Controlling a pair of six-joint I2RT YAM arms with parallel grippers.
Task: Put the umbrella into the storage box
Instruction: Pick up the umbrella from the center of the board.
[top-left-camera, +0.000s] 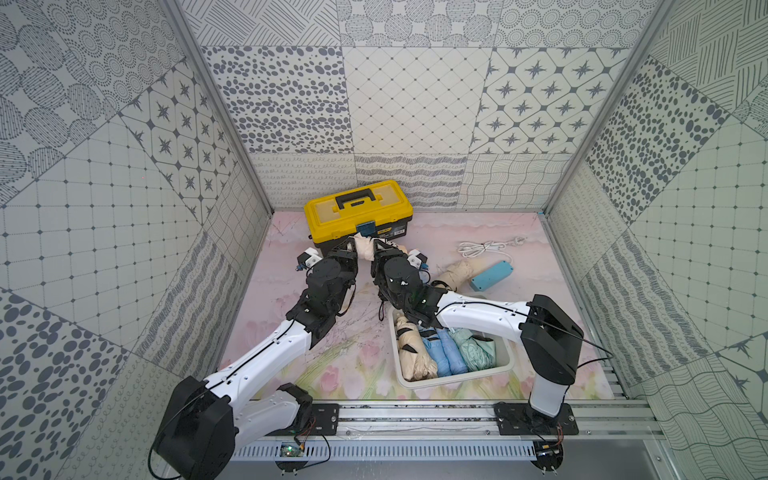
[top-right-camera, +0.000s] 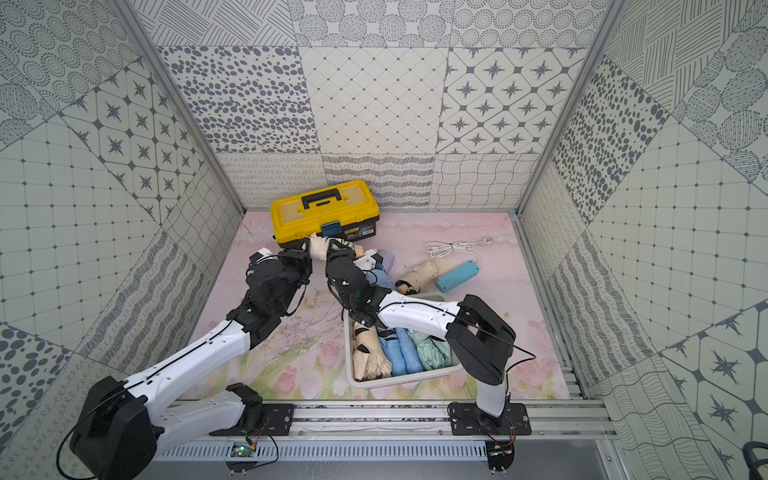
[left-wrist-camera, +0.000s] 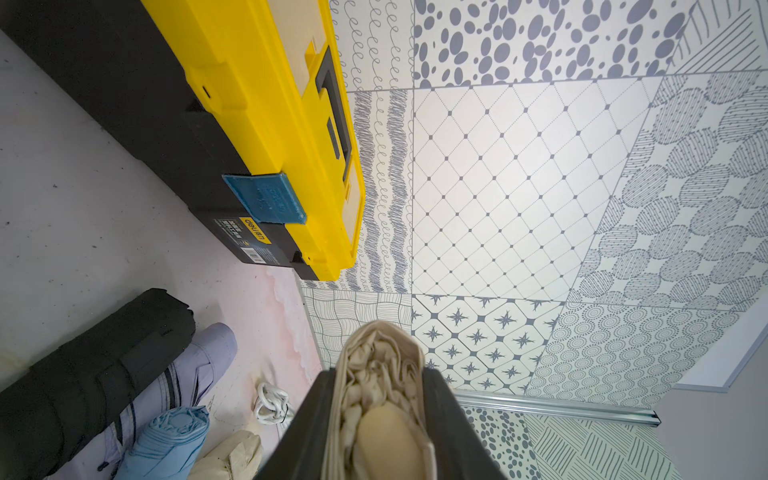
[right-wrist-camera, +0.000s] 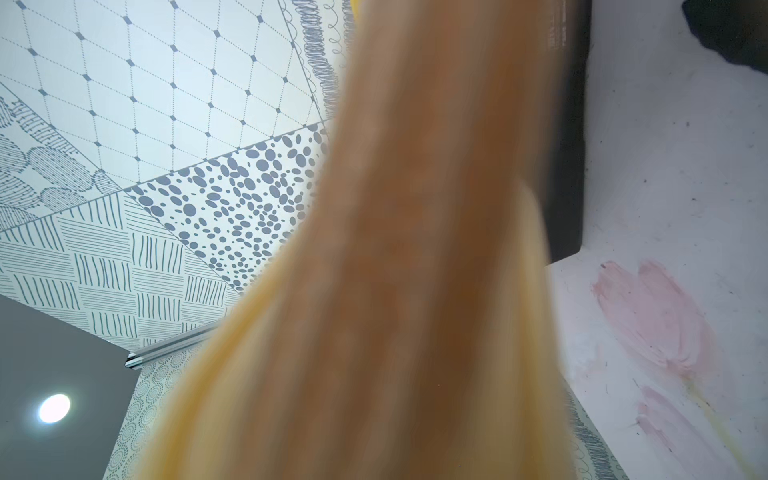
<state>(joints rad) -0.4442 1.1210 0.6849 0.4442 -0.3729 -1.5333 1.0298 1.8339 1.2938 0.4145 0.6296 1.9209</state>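
A folded beige umbrella (top-left-camera: 365, 249) (top-right-camera: 319, 249) hangs crosswise just in front of the yellow toolbox, gripped by both arms. My left gripper (top-left-camera: 351, 247) (left-wrist-camera: 380, 374) is shut on the umbrella; its crumpled end (left-wrist-camera: 378, 345) sticks out between the black fingers. My right gripper (top-left-camera: 384, 248) (top-right-camera: 337, 248) clasps the same umbrella beside it, fingers tight against the fabric. Blurred beige cloth (right-wrist-camera: 415, 249) fills the right wrist view and hides the jaws. The white storage box (top-left-camera: 509, 365) (top-right-camera: 415, 379) sits near the front under the right arm, holding beige, blue and green folded umbrellas.
The yellow-and-black toolbox (top-left-camera: 357, 212) (left-wrist-camera: 266, 124) stands against the back wall. Another beige umbrella (top-left-camera: 457, 272), a teal power strip (top-left-camera: 490, 276) and its white cable (top-left-camera: 482, 248) lie to the right. Black (left-wrist-camera: 91, 374), lavender (left-wrist-camera: 199, 361) and blue (left-wrist-camera: 166, 440) umbrellas lie below the grippers.
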